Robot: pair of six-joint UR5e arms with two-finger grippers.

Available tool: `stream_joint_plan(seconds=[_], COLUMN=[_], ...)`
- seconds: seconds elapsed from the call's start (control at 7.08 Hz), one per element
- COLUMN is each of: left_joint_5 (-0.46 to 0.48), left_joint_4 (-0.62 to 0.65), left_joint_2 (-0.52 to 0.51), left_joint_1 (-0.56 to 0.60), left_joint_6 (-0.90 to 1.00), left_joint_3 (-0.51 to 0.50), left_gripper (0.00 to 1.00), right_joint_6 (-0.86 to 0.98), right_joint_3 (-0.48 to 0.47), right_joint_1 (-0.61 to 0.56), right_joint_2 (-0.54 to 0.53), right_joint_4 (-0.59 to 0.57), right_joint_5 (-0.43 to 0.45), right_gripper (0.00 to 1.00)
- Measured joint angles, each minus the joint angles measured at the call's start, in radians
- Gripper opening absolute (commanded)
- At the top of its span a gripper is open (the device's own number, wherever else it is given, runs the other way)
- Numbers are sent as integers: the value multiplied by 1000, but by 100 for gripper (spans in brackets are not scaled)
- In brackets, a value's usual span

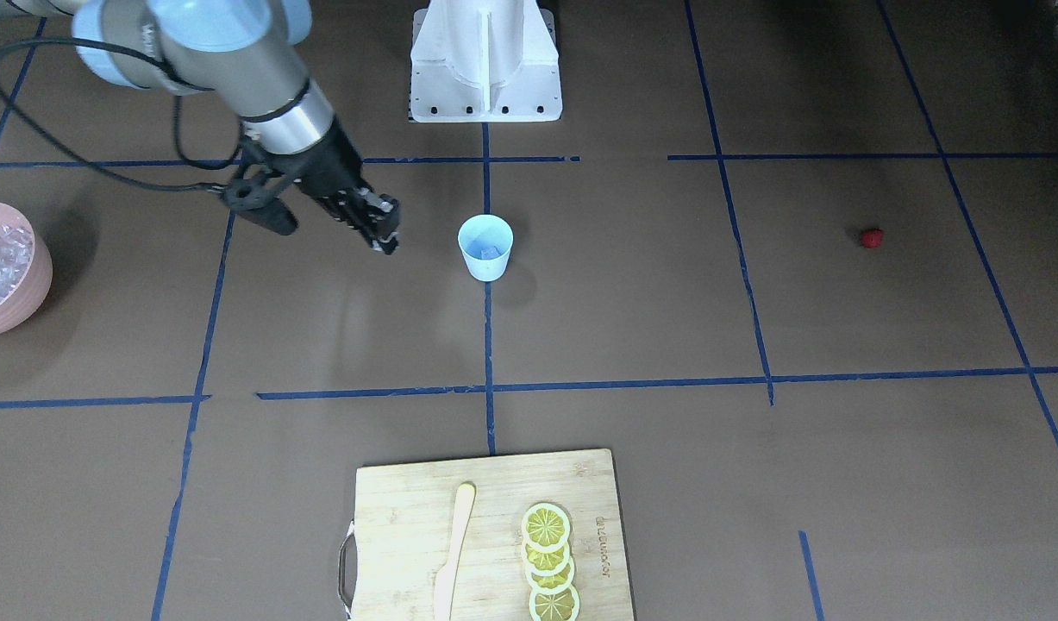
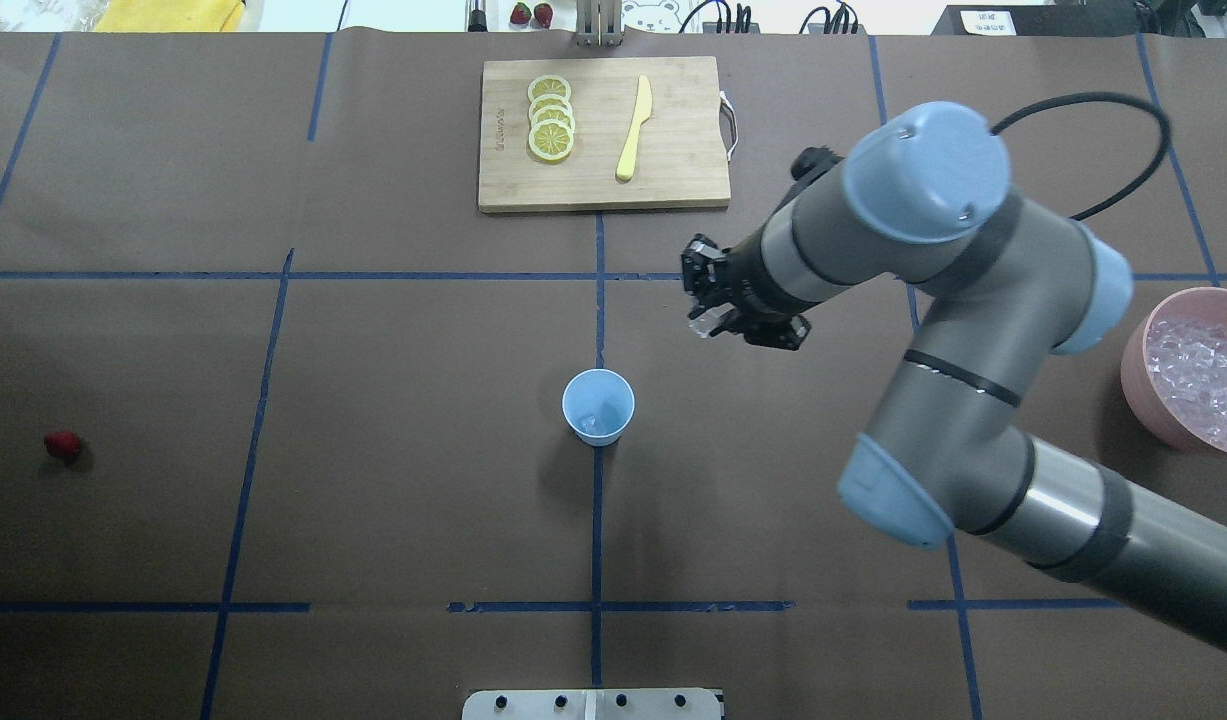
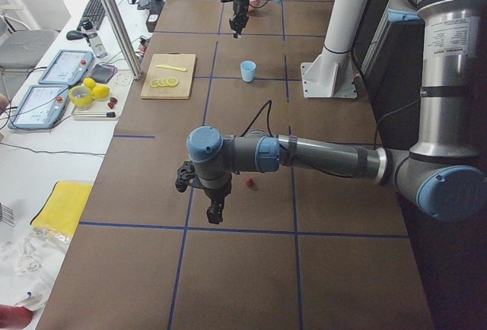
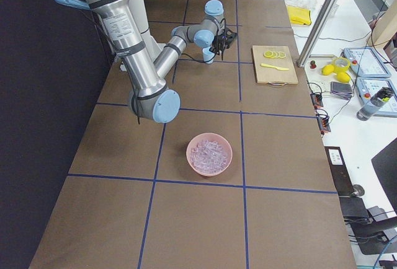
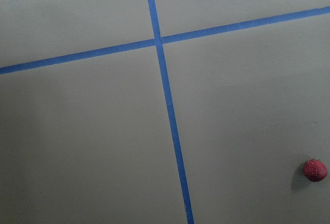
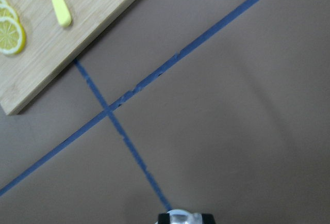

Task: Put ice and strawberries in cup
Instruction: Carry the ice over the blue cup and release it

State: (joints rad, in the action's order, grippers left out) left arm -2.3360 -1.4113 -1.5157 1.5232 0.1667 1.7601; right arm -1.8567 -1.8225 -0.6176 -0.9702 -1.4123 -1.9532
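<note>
Seen from overhead, a wooden cutting board [image 2: 673,185] lies at the table's twelve o'clock, with its metal handle [image 2: 732,122] at the board's three o'clock. On the board, four overlapping lemon slices [image 2: 550,118] sit toward nine o'clock, and a pale yellow knife [image 2: 634,128] lies to their three o'clock, apart from them. A pink bowl [image 2: 1135,360] stands at the table's three o'clock edge, a white mounting plate [image 2: 593,703] shows at six o'clock, and blue tape lines [image 2: 597,520] cross the brown table cover [image 2: 403,480] in a grid.
</note>
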Motion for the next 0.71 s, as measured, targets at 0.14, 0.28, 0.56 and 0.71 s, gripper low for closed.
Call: stream_joint_plan(seconds=[0.14,0.28,0.56,0.71], left_joint_5=[-4,-11,-17,-18], left_joint_4=[0,0,0,0], left_joint_2=[0,1,1,1], left_joint_1=[0,0,0,0], left_joint_6=[-1,-1,-1,-1], left_joint_3=[0,-1,0,1], left_gripper=[100,100,100,100], right_joint_6=[-32,-42,-47,-51], right_joint_3=[53,89,137,144], right_joint_1=[39,68,95,100], right_joint_2=[69,107,137,139], right_joint_4=[-3,-4,-3,-3], right_joint_5=[25,48,73,75], right_gripper=[7,22,27,27])
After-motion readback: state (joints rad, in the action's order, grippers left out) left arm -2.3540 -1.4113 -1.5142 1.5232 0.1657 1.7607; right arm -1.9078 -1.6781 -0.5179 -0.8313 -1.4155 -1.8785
